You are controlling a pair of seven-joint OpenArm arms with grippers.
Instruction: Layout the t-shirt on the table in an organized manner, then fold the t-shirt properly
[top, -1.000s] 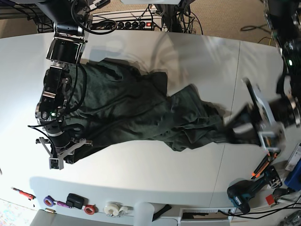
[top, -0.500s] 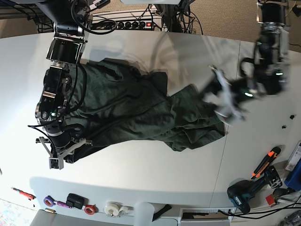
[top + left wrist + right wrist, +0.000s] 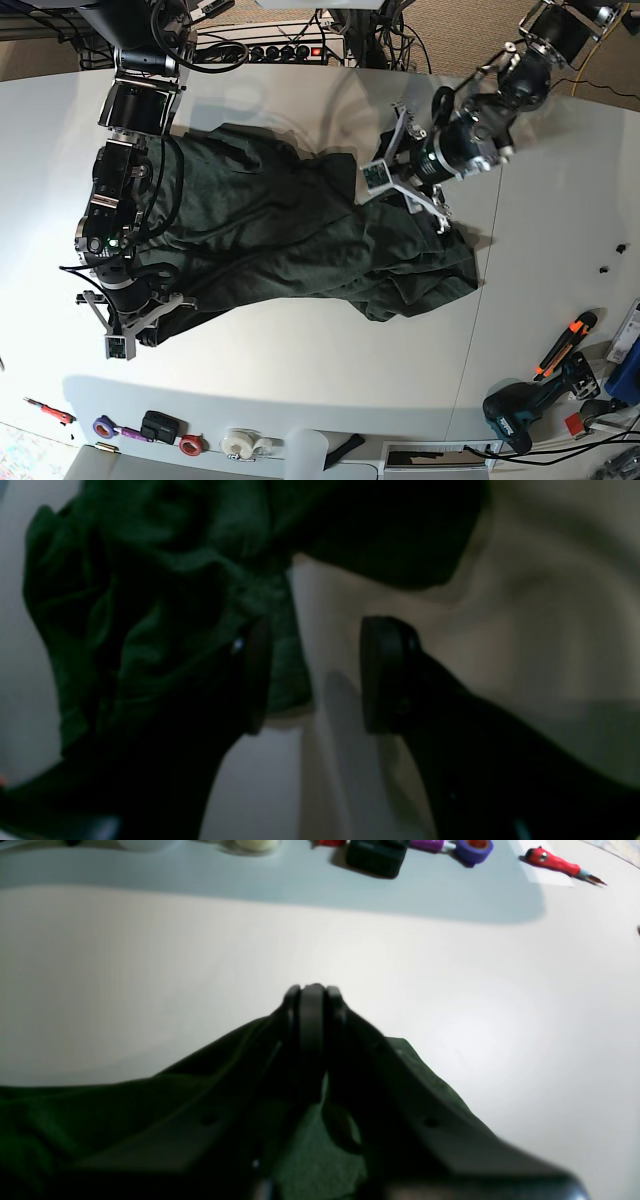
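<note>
The right gripper (image 3: 125,335), at the left of the base view, has its jaws pressed together on the near left edge of the t-shirt (image 3: 270,235); its wrist view shows the two dark fingers (image 3: 312,1020) closed flat against each other with green cloth bunched beneath them and white table (image 3: 150,965) beyond. From there the dark green t-shirt spreads rightward across the middle of the table (image 3: 300,350), wrinkled and uneven, with a rumpled heap of folds at its right end. Above that end the left gripper (image 3: 400,185) hangs with its jaws spread apart and nothing between them; in its wrist view the two pads (image 3: 380,672) stand well separated, one of them in front of the crumpled t-shirt (image 3: 150,605) and the other over bare table (image 3: 550,605). Whether it touches the cloth I cannot tell. Along the near edge of the table lie rolls of tape (image 3: 240,442), a small black box (image 3: 158,425) and a red-handled tool (image 3: 48,410); further right are an orange-handled tool (image 3: 565,345) and a teal power drill (image 3: 520,410).
</note>
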